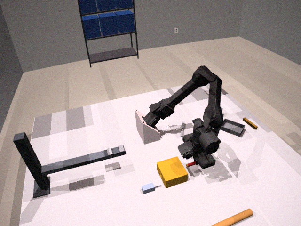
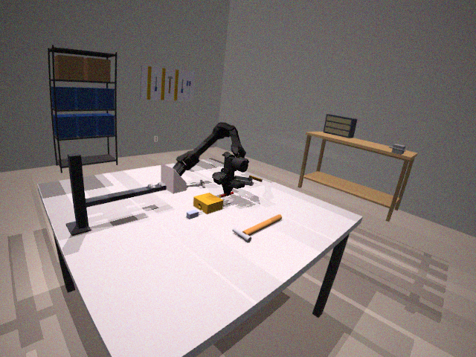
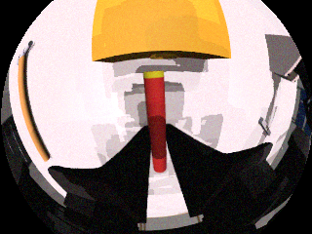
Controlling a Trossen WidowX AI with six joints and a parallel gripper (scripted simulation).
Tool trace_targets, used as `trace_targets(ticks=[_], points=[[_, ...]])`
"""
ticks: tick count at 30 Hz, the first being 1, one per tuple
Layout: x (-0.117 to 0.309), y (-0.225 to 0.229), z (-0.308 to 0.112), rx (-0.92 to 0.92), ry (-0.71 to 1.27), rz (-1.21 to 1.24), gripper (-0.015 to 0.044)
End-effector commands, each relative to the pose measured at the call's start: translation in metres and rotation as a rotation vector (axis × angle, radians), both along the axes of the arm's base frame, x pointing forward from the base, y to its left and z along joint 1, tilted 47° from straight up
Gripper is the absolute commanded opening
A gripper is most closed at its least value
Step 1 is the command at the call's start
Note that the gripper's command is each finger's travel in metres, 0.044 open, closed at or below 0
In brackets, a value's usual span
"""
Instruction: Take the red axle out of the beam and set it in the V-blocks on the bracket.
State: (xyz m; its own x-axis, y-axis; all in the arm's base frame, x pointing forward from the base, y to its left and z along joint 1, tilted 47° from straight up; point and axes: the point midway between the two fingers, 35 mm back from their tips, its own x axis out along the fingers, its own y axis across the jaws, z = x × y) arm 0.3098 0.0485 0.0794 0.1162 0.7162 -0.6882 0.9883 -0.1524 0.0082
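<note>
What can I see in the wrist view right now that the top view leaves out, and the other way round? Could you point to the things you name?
Only wrist: both black fingers closed on the red rod (image 3: 155, 97) (image 1: 191, 164), plus its near red end.
Only top: the shallow gray tray (image 1: 225, 130) and wall outlet (image 1: 176, 30).
Both: that rod and the yellow block (image 3: 161, 29) (image 1: 172, 171).

Matt, smooth-looking black arm (image 1: 186, 90) (image 2: 203, 147); wooden-looking workbench (image 2: 357, 143); smooth, matt yellow block (image 1: 172, 171) (image 2: 207, 202) (image 3: 161, 29).
</note>
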Motion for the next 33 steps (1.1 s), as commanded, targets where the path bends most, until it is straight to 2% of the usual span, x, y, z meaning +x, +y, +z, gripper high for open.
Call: trace_targets(ticks=[1,13,18,22,33], points=[[0.001,-0.019,0.015,-0.01,-0.005,0.001,0.0],[-0.006,-0.065,0.057,0.002,0.003,-0.003,0.0],[-0.006,-0.071,0.062,0.007,0.012,-0.012,0.0],[-0.006,-0.081,0.054,-0.003,0.012,-0.016,0.0],[-0.021,-0.149,-0.001,-0.054,0.018,-0.032,0.0]])
